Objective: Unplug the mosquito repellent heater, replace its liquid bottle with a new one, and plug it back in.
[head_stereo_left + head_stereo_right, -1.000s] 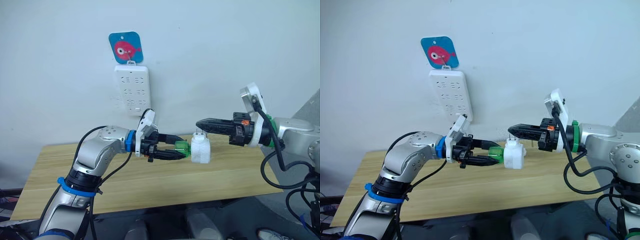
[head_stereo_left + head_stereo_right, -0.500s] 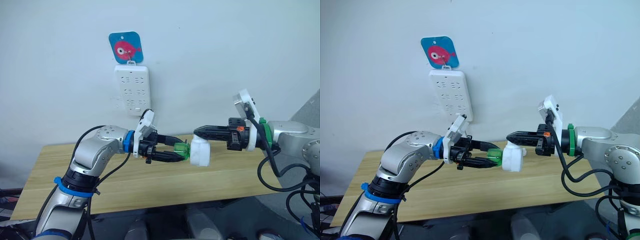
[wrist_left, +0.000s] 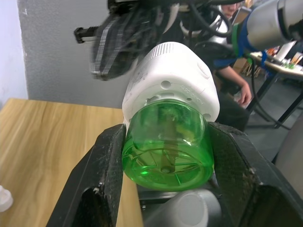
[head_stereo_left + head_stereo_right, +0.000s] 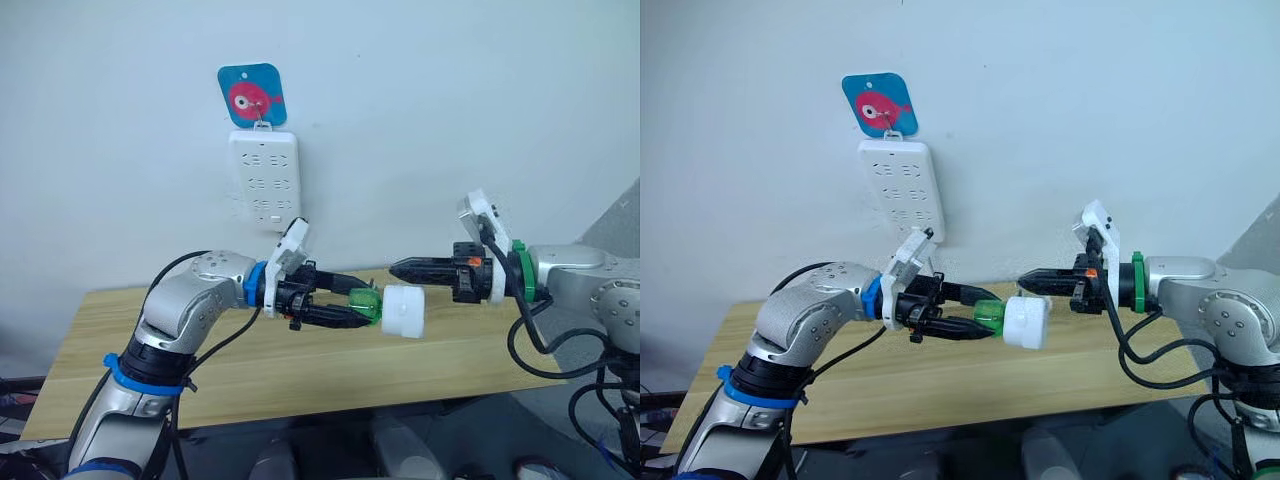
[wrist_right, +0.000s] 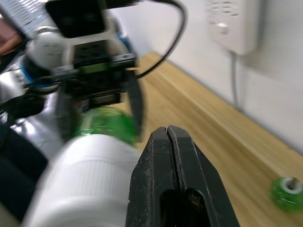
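Observation:
My left gripper [image 4: 364,304] is shut on the green liquid bottle [image 3: 165,146], holding it level above the table. The mosquito repellent heater [image 4: 403,311], a white rounded unit, sits on the far end of the bottle [image 4: 366,303]. My right gripper [image 4: 394,268] reaches in from the right with its fingers [image 5: 170,156] shut on nothing. Its tip is just above the heater's upper edge; I cannot tell whether they touch. The right wrist view has the heater [image 5: 80,184] blurred and close beside those fingers.
A white power strip [image 4: 263,178] hangs on the wall under a blue fish sign [image 4: 252,96]. The wooden table [image 4: 300,375] runs below both arms. A small green bottle with a white cap [image 5: 286,191] stands on the table near the wall.
The heater has turned on the bottle, so its prongs no longer point up. My right gripper rolled, dropped a little and came off the prongs. The left gripper kept its hold.

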`<action>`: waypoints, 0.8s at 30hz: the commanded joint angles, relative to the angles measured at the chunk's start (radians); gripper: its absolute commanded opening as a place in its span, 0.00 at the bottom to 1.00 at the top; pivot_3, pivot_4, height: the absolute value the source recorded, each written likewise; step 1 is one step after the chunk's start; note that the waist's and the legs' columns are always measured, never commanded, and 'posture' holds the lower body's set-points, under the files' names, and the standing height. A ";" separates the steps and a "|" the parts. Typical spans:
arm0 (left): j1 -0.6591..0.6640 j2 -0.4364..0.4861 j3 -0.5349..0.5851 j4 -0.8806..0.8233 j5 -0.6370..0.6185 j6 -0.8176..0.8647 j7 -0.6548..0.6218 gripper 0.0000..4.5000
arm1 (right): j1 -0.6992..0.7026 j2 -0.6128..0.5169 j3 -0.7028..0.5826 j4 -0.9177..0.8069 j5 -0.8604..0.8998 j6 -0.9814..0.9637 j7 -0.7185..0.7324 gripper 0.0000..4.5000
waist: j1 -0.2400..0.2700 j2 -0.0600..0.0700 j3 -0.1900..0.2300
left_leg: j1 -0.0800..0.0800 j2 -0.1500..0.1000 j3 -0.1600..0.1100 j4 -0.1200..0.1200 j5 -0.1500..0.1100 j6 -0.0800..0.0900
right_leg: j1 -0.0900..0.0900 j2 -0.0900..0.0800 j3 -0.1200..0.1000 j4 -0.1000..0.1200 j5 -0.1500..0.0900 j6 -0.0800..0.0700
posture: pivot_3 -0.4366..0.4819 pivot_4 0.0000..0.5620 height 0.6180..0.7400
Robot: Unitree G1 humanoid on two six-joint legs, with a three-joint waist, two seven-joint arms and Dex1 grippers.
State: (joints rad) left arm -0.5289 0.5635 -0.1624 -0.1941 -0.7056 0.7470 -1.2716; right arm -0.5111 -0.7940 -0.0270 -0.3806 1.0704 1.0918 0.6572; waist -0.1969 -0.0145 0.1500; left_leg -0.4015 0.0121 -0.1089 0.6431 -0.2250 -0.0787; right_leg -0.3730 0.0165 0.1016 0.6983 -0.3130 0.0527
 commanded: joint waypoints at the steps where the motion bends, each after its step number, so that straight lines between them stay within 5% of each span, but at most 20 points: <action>1: -0.032 0.003 0.054 -0.032 -0.072 0.053 0.015 0.52 | 0.025 0.012 -0.039 0.006 -0.024 -0.022 -0.010 0.00 | 0.000 0.000 0.000 | 0.000 0.000 0.000 0.000 0.000 0.000 | 0.000 0.000 0.000 0.000 0.000 0.000 | 0.24 0.10 0.94; 10: -0.062 -0.011 0.104 0.004 -0.180 0.195 0.072 0.52 | 0.083 0.031 -0.043 -0.069 0.065 0.030 0.027 0.00 | -0.002 0.000 0.000 | 0.000 0.000 0.000 0.000 0.000 0.000 | 0.000 0.000 0.000 0.000 0.000 0.000 | 0.24 0.10 0.94; 24: -0.063 -0.033 0.116 0.048 -0.163 0.170 0.119 0.52 | 0.084 0.034 -0.084 -0.122 0.269 0.109 -0.012 0.00 | 0.000 0.000 0.000 | 0.000 0.000 0.000 0.000 0.000 0.000 | 0.000 0.000 0.000 0.000 0.000 0.000 | 0.23 0.11 0.94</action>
State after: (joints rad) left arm -0.5819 0.5399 -0.0544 -0.1559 -0.9017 0.9441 -1.1930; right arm -0.4125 -0.7687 -0.0918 -0.4300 1.2518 1.2093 0.6271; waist -0.1970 -0.0145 0.1500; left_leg -0.4014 0.0121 -0.1090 0.6432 -0.2250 -0.0787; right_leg -0.3729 0.0167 0.1015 0.6984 -0.3130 0.0527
